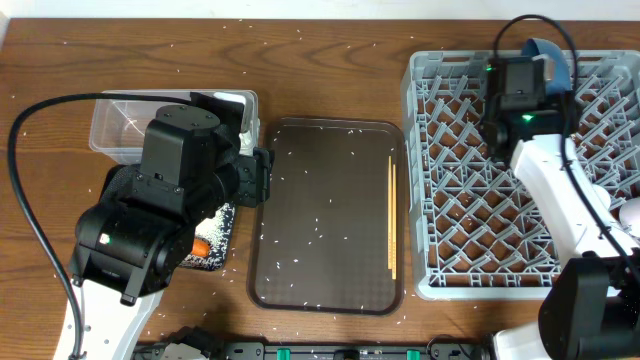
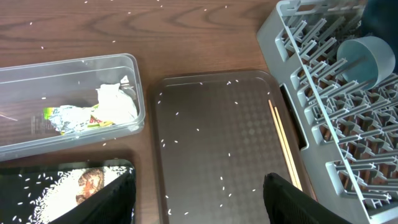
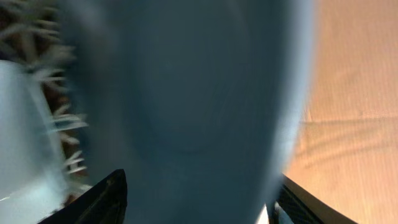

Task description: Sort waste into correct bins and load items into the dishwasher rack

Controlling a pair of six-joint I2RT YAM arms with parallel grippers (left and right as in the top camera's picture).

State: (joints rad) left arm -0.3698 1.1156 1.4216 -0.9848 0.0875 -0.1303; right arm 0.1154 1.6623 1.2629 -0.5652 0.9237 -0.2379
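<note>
My right gripper point(image 1: 522, 80) is at the far side of the grey dishwasher rack point(image 1: 480, 200), and its fingers point(image 3: 199, 199) stand wide apart against the large blue plate point(image 3: 186, 93), which fills the right wrist view. The plate point(image 1: 548, 50) stands at the rack's far edge. A light blue cup point(image 2: 367, 59) lies in the rack point(image 2: 323, 93). My left gripper point(image 2: 199, 199) is open and empty above the left edge of the brown serving tray point(image 2: 217, 124). The wooden chopsticks point(image 1: 392, 215) lie on the tray's right side and also show in the left wrist view point(image 2: 283, 140).
The clear tub point(image 2: 74, 62) holds the white napkin point(image 2: 115, 102) and the yellow-green wrapper point(image 2: 68, 118). The black tray point(image 2: 62, 165) holds rice and a brown food lump point(image 2: 93, 182); the carrot point(image 1: 201, 247) shows there too. Rice grains dot the serving tray point(image 1: 330, 290). A white item point(image 1: 630, 215) sits at the rack's right edge.
</note>
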